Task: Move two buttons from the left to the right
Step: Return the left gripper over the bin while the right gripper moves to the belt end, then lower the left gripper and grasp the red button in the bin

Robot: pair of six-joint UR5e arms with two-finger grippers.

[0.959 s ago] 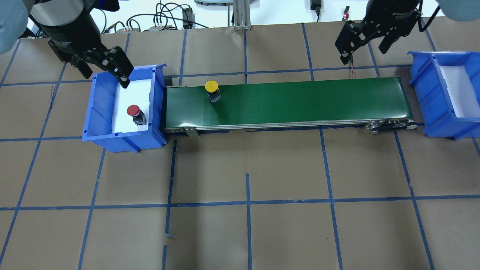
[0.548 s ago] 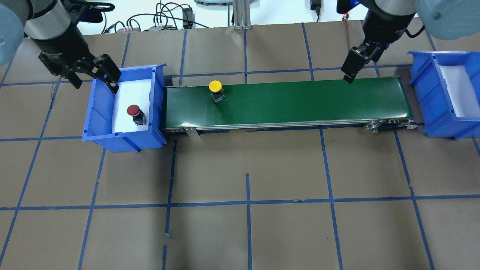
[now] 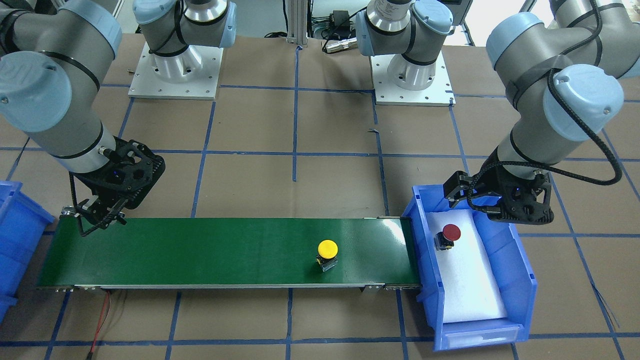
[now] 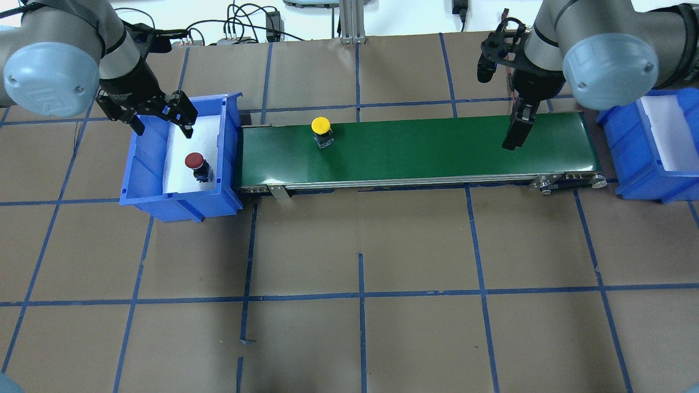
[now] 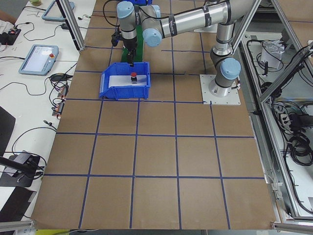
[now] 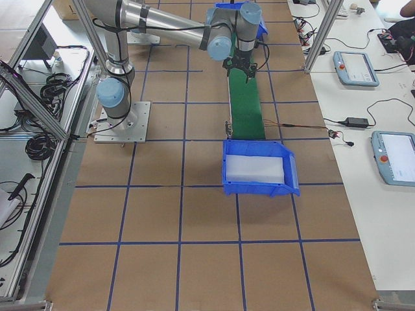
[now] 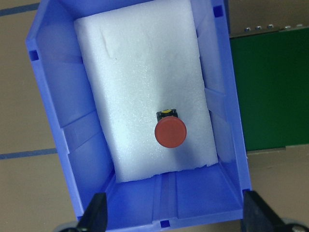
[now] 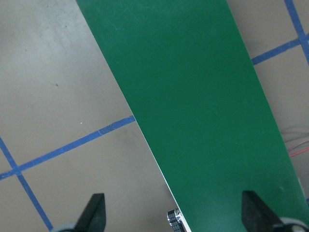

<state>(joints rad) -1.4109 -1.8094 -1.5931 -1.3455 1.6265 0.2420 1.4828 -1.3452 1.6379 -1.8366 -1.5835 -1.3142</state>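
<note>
The red button stands on white foam in the left blue bin; it also shows in the left wrist view and the front view. My left gripper is open and empty above the bin's far end, apart from the red button. The yellow button stands upright on the green conveyor belt near its left end and far edge. My right gripper is open and empty above the belt's right part.
A second blue bin with white foam stands just past the belt's right end. Blue tape lines cross the brown table. A red wire lies beside the belt's right end. Cables and devices lie beyond the table's far edge.
The yellow button has moved a little to the right along the belt. My left gripper has settled over the left bin's far end. My right gripper has swung down over the belt's right part.
</note>
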